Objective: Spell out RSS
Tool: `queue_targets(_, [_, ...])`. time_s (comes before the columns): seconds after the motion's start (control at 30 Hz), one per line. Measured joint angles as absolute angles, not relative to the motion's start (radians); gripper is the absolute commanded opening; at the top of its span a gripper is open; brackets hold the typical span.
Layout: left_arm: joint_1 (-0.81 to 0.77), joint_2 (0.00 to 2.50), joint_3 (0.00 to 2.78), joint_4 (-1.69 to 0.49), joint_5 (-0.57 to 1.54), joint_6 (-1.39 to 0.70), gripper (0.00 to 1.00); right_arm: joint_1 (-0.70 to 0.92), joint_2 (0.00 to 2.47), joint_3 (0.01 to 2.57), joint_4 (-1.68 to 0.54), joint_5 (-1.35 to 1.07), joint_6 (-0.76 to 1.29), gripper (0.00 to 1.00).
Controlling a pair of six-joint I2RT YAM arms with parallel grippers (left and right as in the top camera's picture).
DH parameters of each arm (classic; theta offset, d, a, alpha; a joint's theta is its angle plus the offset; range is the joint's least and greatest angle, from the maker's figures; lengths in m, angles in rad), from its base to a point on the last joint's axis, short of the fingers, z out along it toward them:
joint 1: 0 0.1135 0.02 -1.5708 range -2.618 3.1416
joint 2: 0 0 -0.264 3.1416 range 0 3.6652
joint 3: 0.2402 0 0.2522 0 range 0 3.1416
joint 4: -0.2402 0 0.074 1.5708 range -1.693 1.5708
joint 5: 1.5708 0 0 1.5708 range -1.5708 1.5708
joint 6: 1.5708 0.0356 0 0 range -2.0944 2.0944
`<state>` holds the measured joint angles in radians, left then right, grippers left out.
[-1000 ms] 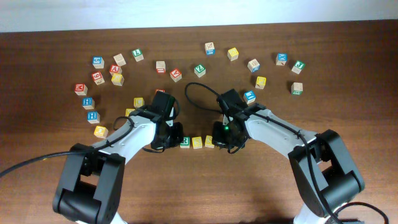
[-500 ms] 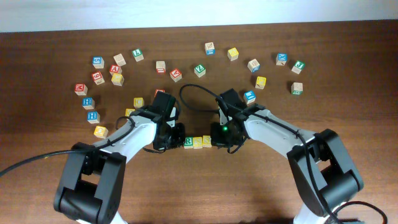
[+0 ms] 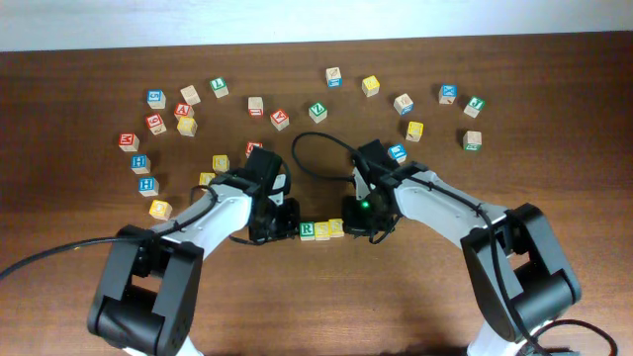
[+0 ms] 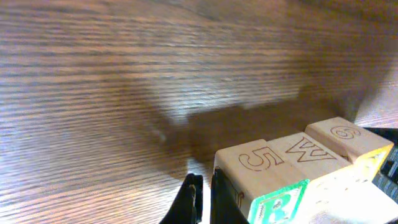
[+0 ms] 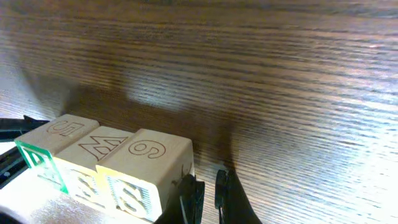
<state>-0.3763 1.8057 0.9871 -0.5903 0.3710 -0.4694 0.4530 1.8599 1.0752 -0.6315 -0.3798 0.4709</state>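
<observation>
Editor: Letters first. Where do they lie?

Photographer: Centre of the worktop [image 3: 396,297], in one line between the two arms: green R cube [image 3: 308,230], middle S cube [image 3: 322,229], end S cube [image 3: 336,228].

Editor: What has changed?

Photographer: A second ago the three sat slightly spread, with the R nearer the left arm. Now the R has slid in and the line is closed up. The left gripper [image 3: 280,220] stands at the R end and the right gripper [image 3: 358,220] at the far S. Both have their fingers drawn together on nothing, used as bumpers. To my eye the word is spelled, and all that is left is backing off without knocking it.

Editor: Do the wrist cameras add anything?

Photographer: They do. From the left wrist, the left gripper [image 4: 200,198] shows only a slit between its fingertips, right at the R cube's corner. From the right wrist, the right gripper [image 5: 207,194] looks the same beside the end S. Both views show the cubes flush, with side faces engraved 5, W and 6. The right wrist also shows the top letters, and only the overhead the loose cubes [image 3: 280,120] scattered well apart beyond.
</observation>
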Motion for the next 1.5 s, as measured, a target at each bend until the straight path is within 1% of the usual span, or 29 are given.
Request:
queue_targets(0.53, [-0.408, 1.807, 0.987, -0.590, 0.348, -0.469, 0.00, 0.426, 1.862, 1.093, -0.714, -0.367, 0.464, 0.05])
queue_targets(1.07, [-0.408, 1.807, 0.987, -0.611, 0.352, -0.469, 0.00, 0.424, 1.868, 1.102, -0.688, -0.435, 0.464, 0.05])
queue_targets(1.13, [-0.408, 1.807, 0.987, -0.612, 0.352, -0.469, 0.00, 0.424, 1.868, 1.103, -0.695, -0.432, 0.464, 0.05])
queue_targets(1.23, [-0.408, 1.806, 0.987, -0.632, 0.318, -0.493, 0.01, 0.420, 1.868, 1.114, -0.770, -0.340, 0.464, 0.05])
queue_targets(1.4, [-0.410, 1.802, 0.993, -0.645, 0.263, -0.548, 0.00, 0.389, 1.873, 1.250, -0.842, -0.292, 0.464, 0.04])
queue_targets(1.5, [-0.361, 1.795, 0.995, -0.651, 0.216, -0.623, 0.04, 0.394, 1.873, 1.299, -0.821, -0.327, 0.464, 0.04])
